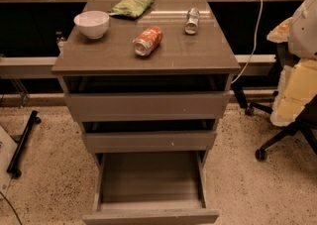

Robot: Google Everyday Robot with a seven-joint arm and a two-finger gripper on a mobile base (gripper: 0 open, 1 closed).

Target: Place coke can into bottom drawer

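The coke can (148, 40), red-orange with white markings, lies on its side near the middle of the cabinet top (178, 55). The bottom drawer (148, 182) is pulled out toward the camera, and its inside shows nothing in it. The two shallower drawers above it stand slightly open. My gripper is at the right edge of this view.
On the cabinet top are a white bowl (92, 23) at the left, a green chip bag (131, 6) at the back and a silver-grey can (192, 21) at the right. An office chair (292, 95) stands to the right. A white cable (255, 35) hangs behind. A black stand (22, 142) is on the floor at the left.
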